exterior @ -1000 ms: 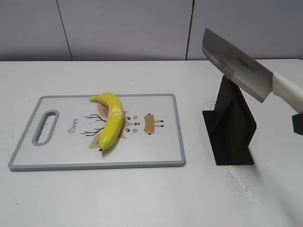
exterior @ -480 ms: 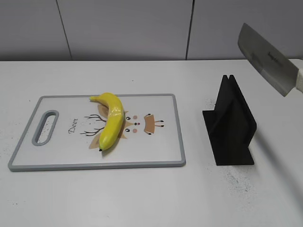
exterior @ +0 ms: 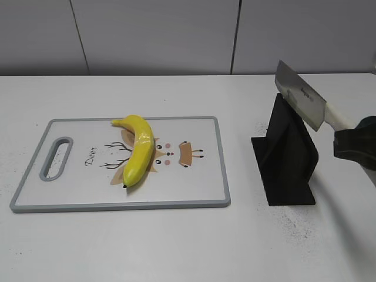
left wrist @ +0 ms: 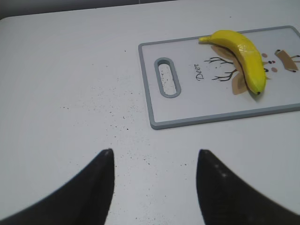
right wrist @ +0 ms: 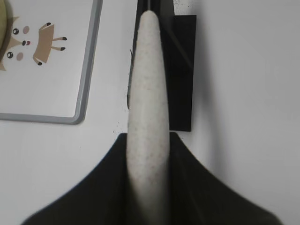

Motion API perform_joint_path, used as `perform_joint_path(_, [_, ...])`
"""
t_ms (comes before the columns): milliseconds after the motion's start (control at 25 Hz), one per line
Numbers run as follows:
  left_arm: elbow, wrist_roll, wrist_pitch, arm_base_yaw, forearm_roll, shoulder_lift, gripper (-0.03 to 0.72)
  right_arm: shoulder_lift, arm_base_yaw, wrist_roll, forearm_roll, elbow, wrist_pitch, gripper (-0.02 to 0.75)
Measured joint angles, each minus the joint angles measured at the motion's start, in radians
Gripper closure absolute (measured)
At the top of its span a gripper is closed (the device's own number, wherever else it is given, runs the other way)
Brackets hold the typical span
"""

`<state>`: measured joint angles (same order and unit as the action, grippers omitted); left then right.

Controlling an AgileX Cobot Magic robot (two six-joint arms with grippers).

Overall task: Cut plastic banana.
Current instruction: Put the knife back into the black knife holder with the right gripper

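The plastic banana [exterior: 141, 150] lies whole on the grey-rimmed cutting board [exterior: 194, 188], over its deer drawing. It also shows in the left wrist view [left wrist: 243, 51]. My right gripper [exterior: 355, 144] is shut on the white handle [right wrist: 147, 93] of a broad knife. The knife's blade [exterior: 301, 94] slants over the top of the black knife stand [exterior: 288, 158]. My left gripper [left wrist: 154, 154] is open and empty above bare table, near the board's handle end [left wrist: 166, 77]. It is out of the exterior view.
The knife stand [right wrist: 180, 70] sits on the table right of the board, with a narrow strip of table between them. The white tabletop carries fine dark specks [left wrist: 122, 122]. A grey panelled wall [exterior: 176, 35] closes the back.
The knife swung up and to the right away from the stand, then came back down and left. Its blade is now lower, at the stand's top. Banana and board have not moved.
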<state>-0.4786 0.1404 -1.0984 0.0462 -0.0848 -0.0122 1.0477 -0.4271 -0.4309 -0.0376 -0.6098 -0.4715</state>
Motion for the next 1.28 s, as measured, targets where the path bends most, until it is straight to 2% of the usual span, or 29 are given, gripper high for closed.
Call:
perform_joint_path(560, [0.0,-0.002,0.0,0.0,0.0,0.0,0.154,0.059,0.0,-0.015,-0.014,-0.032,0.06,0.574])
perform_joint_path(960, [0.0,-0.002,0.0,0.0,0.0,0.0,0.154,0.042,0.0,-0.055,-0.09,-0.062,0.038,0.574])
perform_joint_path(1280, [0.0,-0.002,0.0,0.0,0.001,0.0,0.154,0.09,0.0,-0.062,-0.102,-0.062,0.007,0.574])
